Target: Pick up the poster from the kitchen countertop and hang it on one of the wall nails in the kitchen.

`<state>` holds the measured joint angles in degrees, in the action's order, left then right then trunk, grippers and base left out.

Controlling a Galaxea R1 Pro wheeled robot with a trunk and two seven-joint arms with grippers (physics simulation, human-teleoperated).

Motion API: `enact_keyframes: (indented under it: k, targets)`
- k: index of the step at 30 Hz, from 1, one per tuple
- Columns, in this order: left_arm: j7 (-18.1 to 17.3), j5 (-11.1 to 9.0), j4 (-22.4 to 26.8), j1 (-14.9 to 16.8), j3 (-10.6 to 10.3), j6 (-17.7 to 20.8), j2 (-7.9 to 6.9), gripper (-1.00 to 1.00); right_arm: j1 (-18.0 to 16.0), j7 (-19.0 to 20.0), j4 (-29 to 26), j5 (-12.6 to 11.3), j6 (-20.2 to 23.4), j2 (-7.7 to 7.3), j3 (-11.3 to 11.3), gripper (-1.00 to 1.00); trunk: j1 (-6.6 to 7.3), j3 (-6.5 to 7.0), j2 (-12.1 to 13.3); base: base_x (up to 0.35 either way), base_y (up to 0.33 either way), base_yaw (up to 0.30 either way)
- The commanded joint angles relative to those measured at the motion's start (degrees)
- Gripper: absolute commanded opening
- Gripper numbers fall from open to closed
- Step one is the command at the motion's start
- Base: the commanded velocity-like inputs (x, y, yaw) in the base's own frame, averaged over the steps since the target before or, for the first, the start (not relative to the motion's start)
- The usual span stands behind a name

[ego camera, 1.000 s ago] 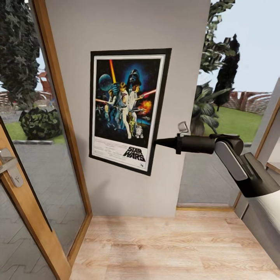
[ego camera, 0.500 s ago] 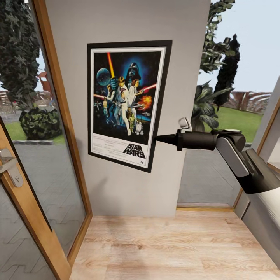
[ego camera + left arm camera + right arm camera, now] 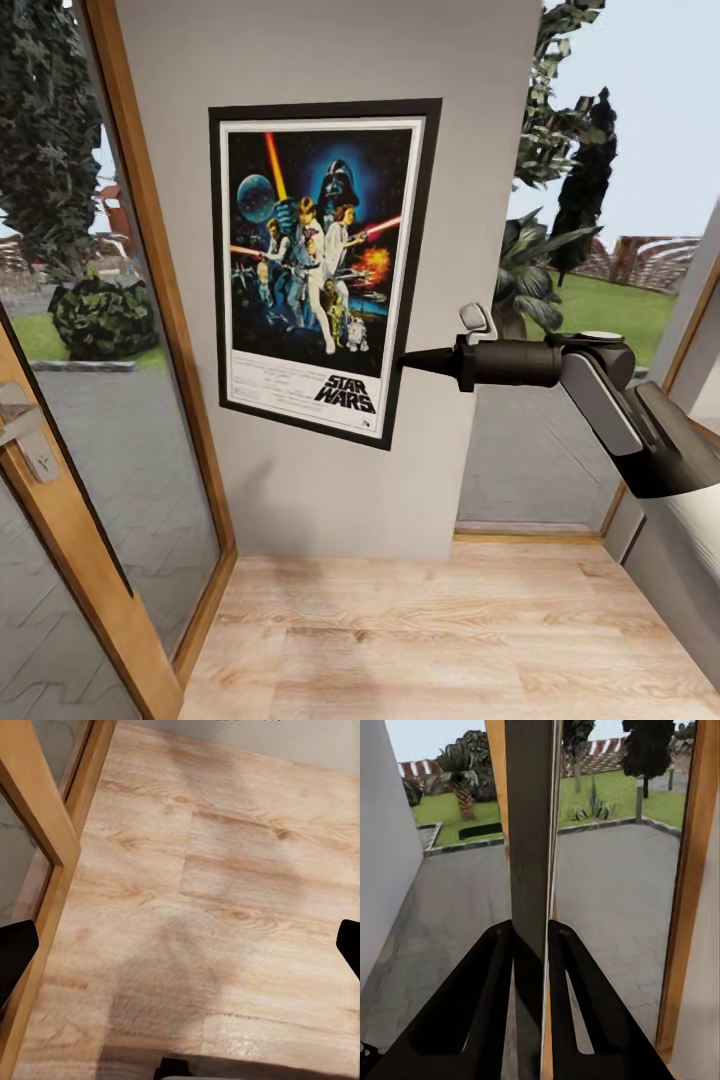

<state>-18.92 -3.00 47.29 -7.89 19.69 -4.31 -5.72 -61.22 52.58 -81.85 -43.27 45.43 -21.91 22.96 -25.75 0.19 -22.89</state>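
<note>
At the far left of the head view a wooden door frame (image 3: pixel 70 540) with a metal handle (image 3: pixel 25 430) stands beside a tall glass pane, through which a dark clipped shrub (image 3: pixel 100 315) and paving show. Right of it rises a narrow pale grey wall (image 3: pixel 330 480), and in front of that wall the right gripper holds the poster (image 3: pixel 315 265), upright in portrait format, its thin black frame and white border around blue-black artwork with the "STAR WARS" title low on the sheet; its lower edge slants a little, the right corner sitting lower than the left. The right gripper (image 3: pixel 402 362) reaches in from the right, level and pointing left, its dark tip meeting the poster's right edge just above the lower right corner. In the right wrist view the two black fingers (image 3: pixel 484 997) are pressed against either side of the poster's frame (image 3: pixel 531 870), seen edge-on as a dark grey strip running away between them, so the fingers are clamped on that edge. Farther right, beyond the wall, are a palm-like plant (image 3: pixel 525 275) and lawn. Light wooden floor (image 3: pixel 430 640) lies near. In the left wrist view the left gripper's (image 3: pixel 180 945) black fingertips (image 3: pixel 15 952) sit wide apart above that floor.
</note>
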Motion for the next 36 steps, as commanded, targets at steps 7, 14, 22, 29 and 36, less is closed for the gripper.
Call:
enact_keyframes:
  k: [7,14,22,29,36]
  targets:
    - [-0.33,-0.26,-0.01,-0.02,0.09,0.08,0.01,1.0,-0.03,0.09,-0.03,-0.33,0.36,-0.06,0.07,-1.0,-0.03,0.0,-0.03,0.258,0.0,0.0]
    - [-0.33,-0.25,-0.01,-0.02,0.09,0.11,-0.01,1.0,-0.03,0.13,-0.07,-0.32,0.36,-0.06,0.07,-1.0,-0.03,0.0,-0.03,0.33,0.0,0.0]
    - [-0.33,-0.25,-0.01,-0.02,0.09,0.09,-0.04,1.0,-0.57,0.2,-0.07,-0.32,0.43,-0.08,0.07,-1.0,-0.03,0.0,-0.03,0.333,0.0,0.0]
    - [-0.33,-0.26,0.0,-0.02,0.16,0.09,0.0,1.0,-3.95,0.33,0.01,-0.09,0.7,-0.13,0.08,-1.0,-0.03,0.0,-0.03,0.149,0.0,0.0]
    - [-0.33,-0.27,0.02,-0.02,0.17,0.09,-0.01,1.0,-5.67,1.68,0.1,0.91,6.04,-0.07,0.09,-1.0,-0.03,0.0,-0.03,0.015,0.0,0.0]
